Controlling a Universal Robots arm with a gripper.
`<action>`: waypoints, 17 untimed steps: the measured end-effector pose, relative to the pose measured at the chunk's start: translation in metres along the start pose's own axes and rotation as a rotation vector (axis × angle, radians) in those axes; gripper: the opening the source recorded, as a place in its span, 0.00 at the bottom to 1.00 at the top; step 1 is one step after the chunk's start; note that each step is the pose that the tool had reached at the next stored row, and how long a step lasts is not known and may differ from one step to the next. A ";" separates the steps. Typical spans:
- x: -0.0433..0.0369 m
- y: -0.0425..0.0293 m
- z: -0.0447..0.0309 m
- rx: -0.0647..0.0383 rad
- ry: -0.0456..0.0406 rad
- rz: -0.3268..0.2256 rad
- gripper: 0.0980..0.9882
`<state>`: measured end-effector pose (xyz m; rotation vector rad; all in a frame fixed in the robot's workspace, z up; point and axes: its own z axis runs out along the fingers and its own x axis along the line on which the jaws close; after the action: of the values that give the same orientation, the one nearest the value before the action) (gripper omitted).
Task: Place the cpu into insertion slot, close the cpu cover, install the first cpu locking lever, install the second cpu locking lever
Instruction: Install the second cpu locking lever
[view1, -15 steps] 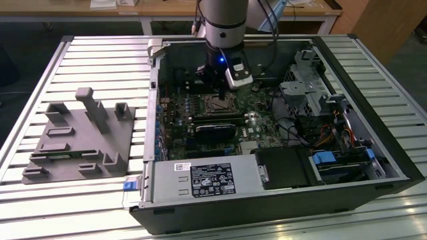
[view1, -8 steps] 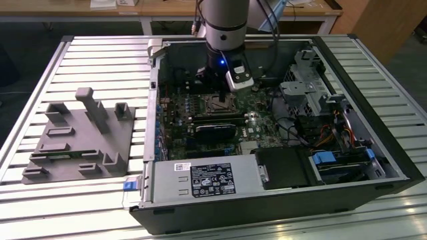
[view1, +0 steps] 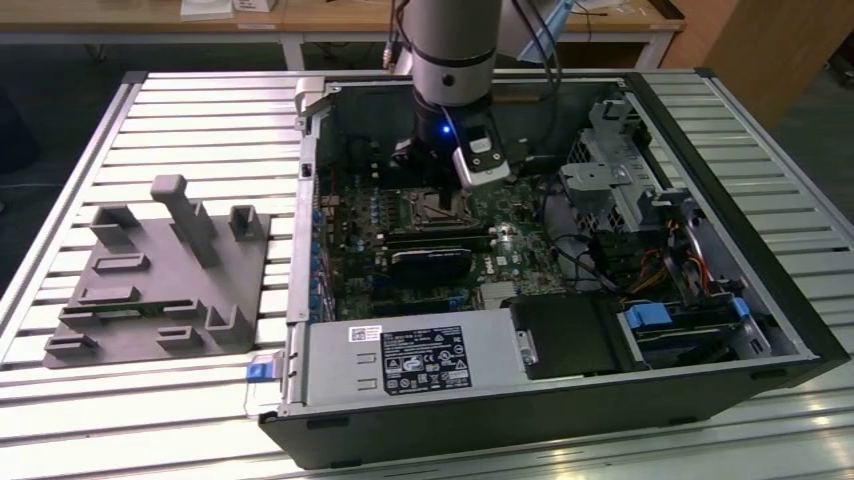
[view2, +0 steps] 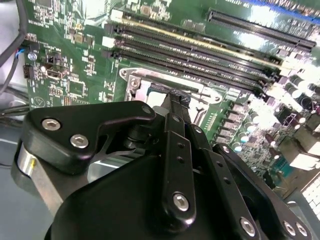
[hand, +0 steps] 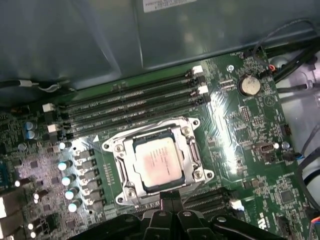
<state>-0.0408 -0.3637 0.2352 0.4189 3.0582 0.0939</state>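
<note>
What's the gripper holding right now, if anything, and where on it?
Nothing. The gripper hangs at the edge of the insertion slot, where the cpu already sits under the closed cpu cover; its tips are closed together, with no held part visible.

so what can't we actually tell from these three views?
- Locking levers: too fine to tell from the cpu cover frame in the first wrist view.
- Insertion slot: mostly hidden behind the gripper in the second wrist view.
- Cpu: glare washes out its surface.
</note>
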 end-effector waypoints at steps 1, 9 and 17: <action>-0.0004 -0.0014 -0.0002 0.001 -0.0001 0.000 0.01; -0.0022 -0.0107 -0.0011 0.003 -0.0005 -0.005 0.01; 0.0004 -0.0130 0.0033 -0.001 0.0047 -0.083 0.01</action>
<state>-0.0445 -0.3758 0.2310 0.2923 3.0750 0.0930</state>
